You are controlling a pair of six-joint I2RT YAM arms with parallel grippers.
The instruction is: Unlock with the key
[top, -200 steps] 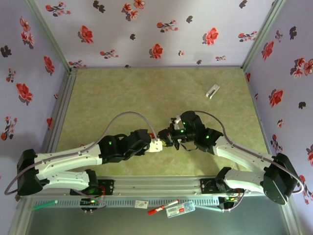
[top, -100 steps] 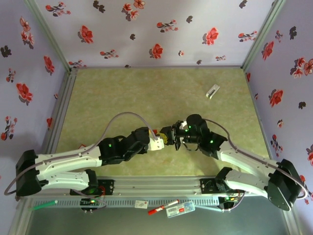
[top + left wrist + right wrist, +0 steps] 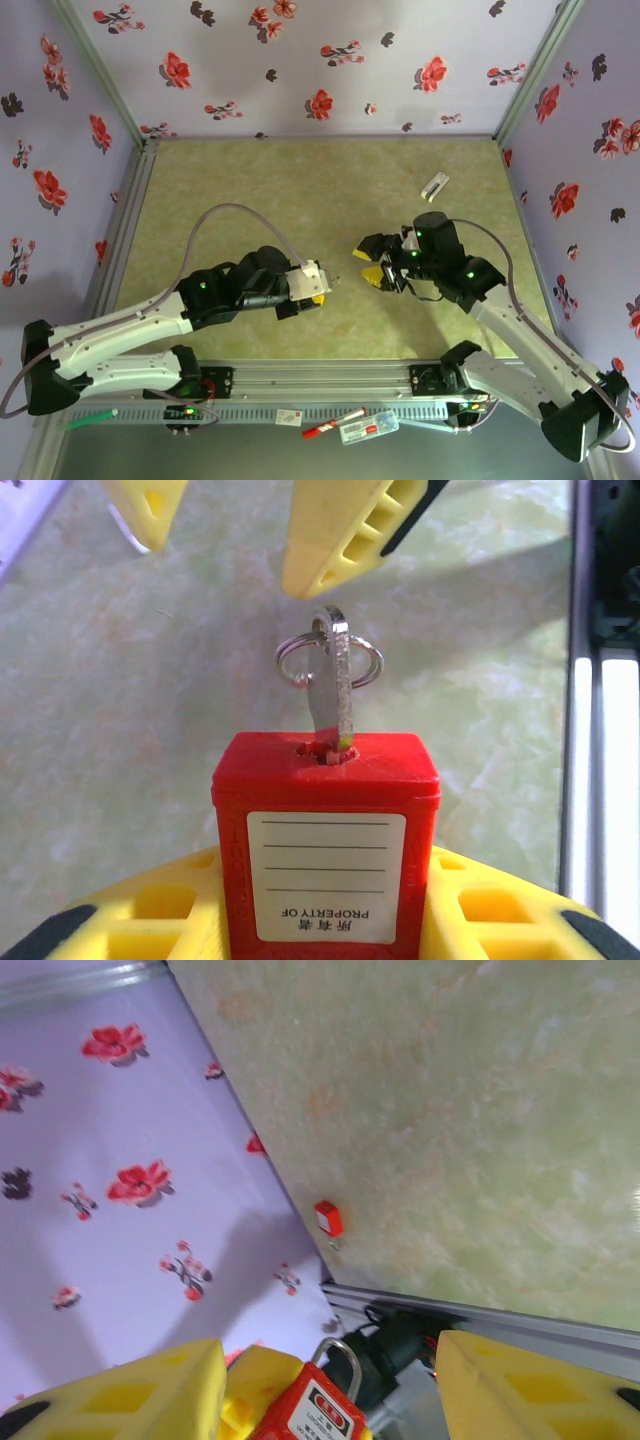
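Note:
A red padlock (image 3: 326, 845) with a white label sits between the yellow fingers (image 3: 480, 910) of my left gripper (image 3: 312, 286), which is shut on its body. The metal key (image 3: 330, 695) stands in the keyhole on the padlock's end face, with a wire ring (image 3: 300, 663) through its head. My right gripper (image 3: 368, 260) hangs open just to the right of the key, touching nothing. Its yellow fingers (image 3: 130, 1390) frame the same padlock (image 3: 318, 1412) and its steel shackle (image 3: 343, 1358) from the other side.
A second small red padlock (image 3: 327, 1218) lies on the green mat by the left wall. The small white clip piece (image 3: 435, 186) rests at the back right. The metal rail (image 3: 330, 380) and loose items (image 3: 350, 425) run along the near edge.
My right gripper has let go of the key, opened, and drawn back to the right. The left gripper has shifted a little with the padlock, key still in it.

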